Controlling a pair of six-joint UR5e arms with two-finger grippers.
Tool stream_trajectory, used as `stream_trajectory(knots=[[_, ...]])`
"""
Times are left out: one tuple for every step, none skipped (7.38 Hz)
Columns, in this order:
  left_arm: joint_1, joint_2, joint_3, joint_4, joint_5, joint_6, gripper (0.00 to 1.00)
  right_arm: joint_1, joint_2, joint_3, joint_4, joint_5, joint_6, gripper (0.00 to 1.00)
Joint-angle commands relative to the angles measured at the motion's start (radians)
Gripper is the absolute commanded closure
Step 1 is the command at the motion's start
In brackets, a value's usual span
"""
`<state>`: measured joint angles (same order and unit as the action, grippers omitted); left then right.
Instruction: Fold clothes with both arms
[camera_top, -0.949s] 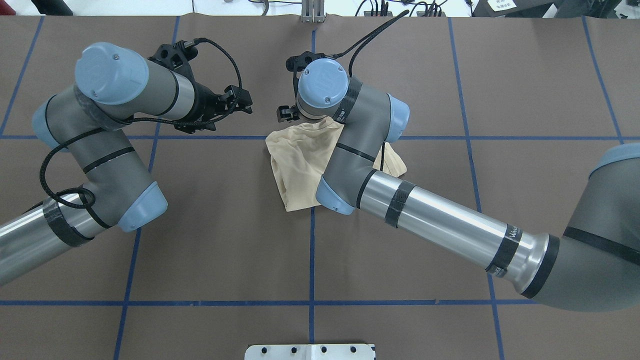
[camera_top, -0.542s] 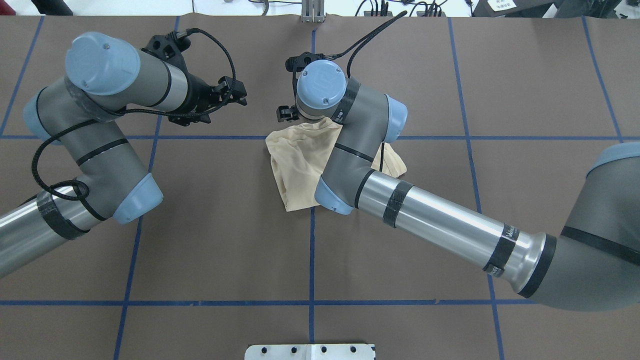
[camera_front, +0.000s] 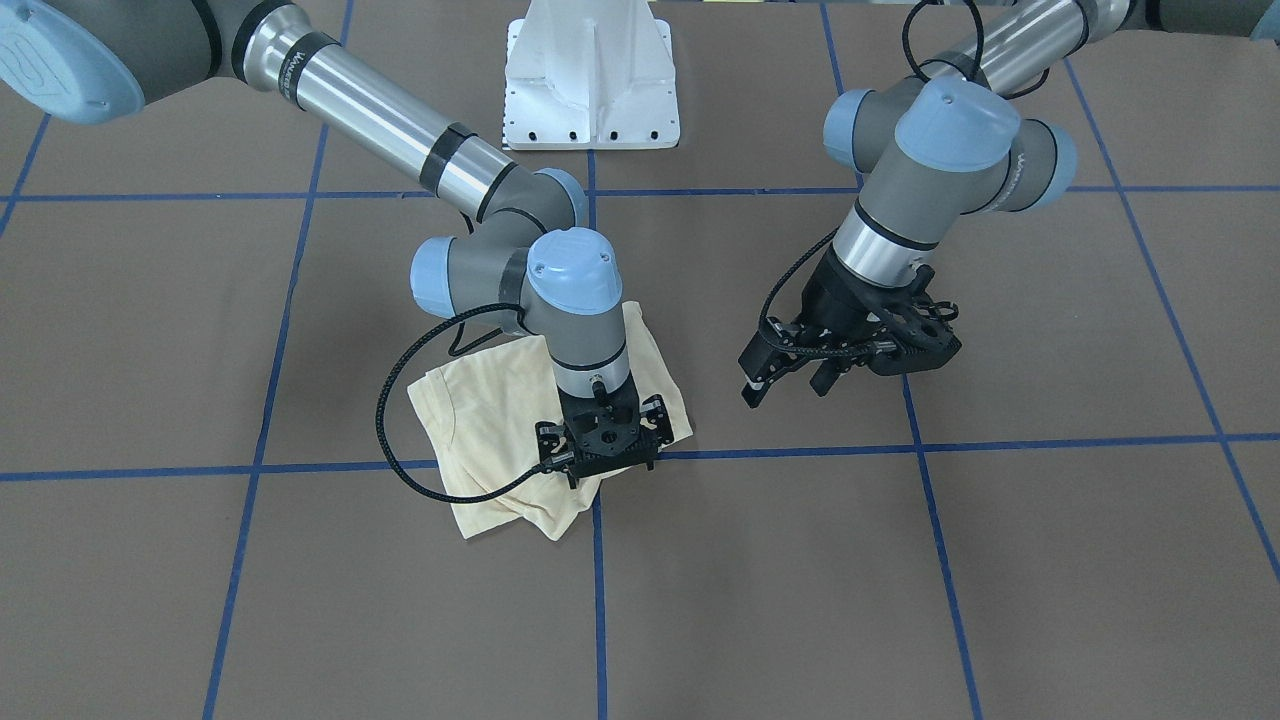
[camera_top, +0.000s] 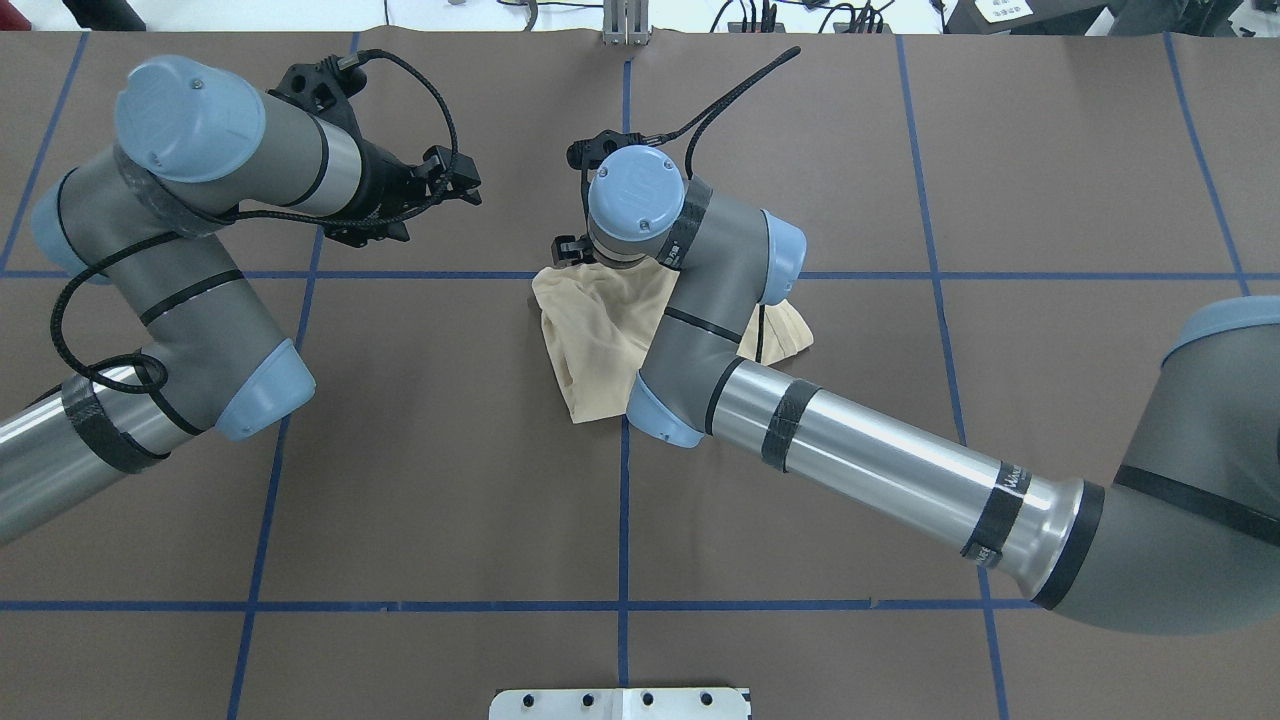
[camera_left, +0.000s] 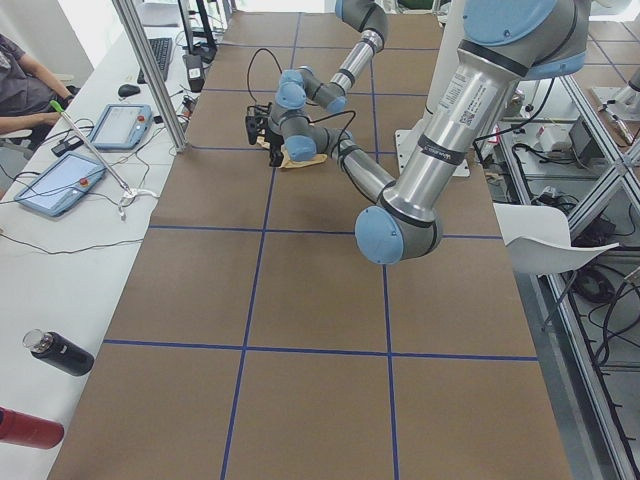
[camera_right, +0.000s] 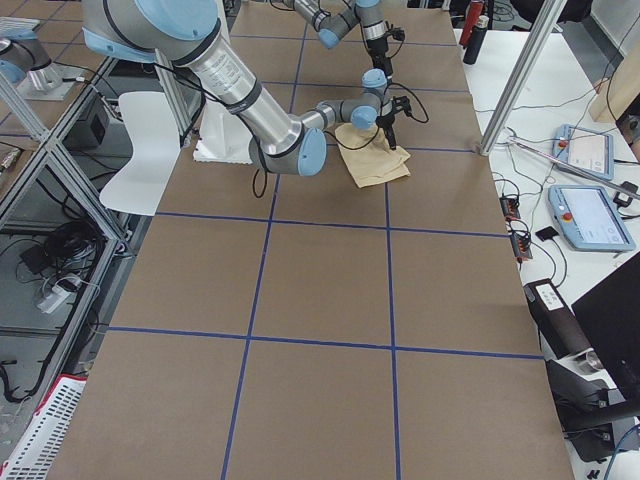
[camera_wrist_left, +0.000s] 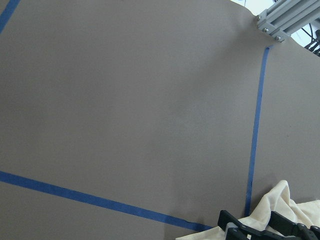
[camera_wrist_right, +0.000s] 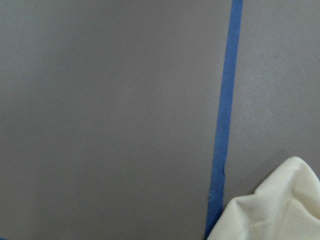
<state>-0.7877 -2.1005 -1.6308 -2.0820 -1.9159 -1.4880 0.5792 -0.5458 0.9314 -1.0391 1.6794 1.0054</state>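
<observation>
The T-shirt (camera_front: 490, 410) lies bunched under the right gripper (camera_front: 600, 462), which is open; the left gripper (camera_front: 785, 387) hangs well aside, fingers apart.

T-shirt (camera_top: 596, 335) on table (camera_top: 400, 480), at centre grid crossing | right gripper (camera_front: 600, 458) at shirt's far edge, arm over shirt | left gripper (camera_front: 786, 388) above table, well apart, left of shirt

One cream shirt (camera_front: 480, 420) is lying on the desk (camera_front: 900, 600). Two arms are hanging over it, left arm (camera_top: 190, 300) and right arm (camera_top: 870, 470), each carrying one hand: left hand (camera_front: 787, 390), right hand (camera_front: 605, 468).
</observation>
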Motion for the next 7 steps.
stream_trajectory(knots=[[-0.002, 0.002, 0.000, 0.000, 0.000, 0.000, 0.01, 0.001, 0.004, -0.005, 0.026, 0.000, -0.001, 0.02], [-0.002, 0.002, 0.000, 0.000, 0.000, 0.000, 0.01, 0.007, 0.021, -0.002, 0.027, 0.005, 0.001, 0.01], [-0.007, 0.010, -0.004, -0.001, -0.002, 0.002, 0.01, 0.023, 0.027, 0.007, 0.025, 0.019, 0.004, 0.01], [-0.010, 0.028, -0.011, -0.001, -0.002, 0.043, 0.01, 0.049, 0.024, 0.039, 0.014, 0.063, 0.006, 0.01], [-0.030, 0.049, -0.026, -0.001, -0.029, 0.095, 0.01, 0.085, -0.002, 0.116, -0.074, 0.121, -0.004, 0.01], [-0.057, 0.118, -0.085, -0.003, -0.075, 0.189, 0.01, 0.135, -0.028, 0.194, -0.182, 0.214, -0.028, 0.01], [-0.100, 0.213, -0.163, -0.003, -0.098, 0.379, 0.01, 0.195, -0.089, 0.283, -0.241, 0.308, -0.069, 0.01]])
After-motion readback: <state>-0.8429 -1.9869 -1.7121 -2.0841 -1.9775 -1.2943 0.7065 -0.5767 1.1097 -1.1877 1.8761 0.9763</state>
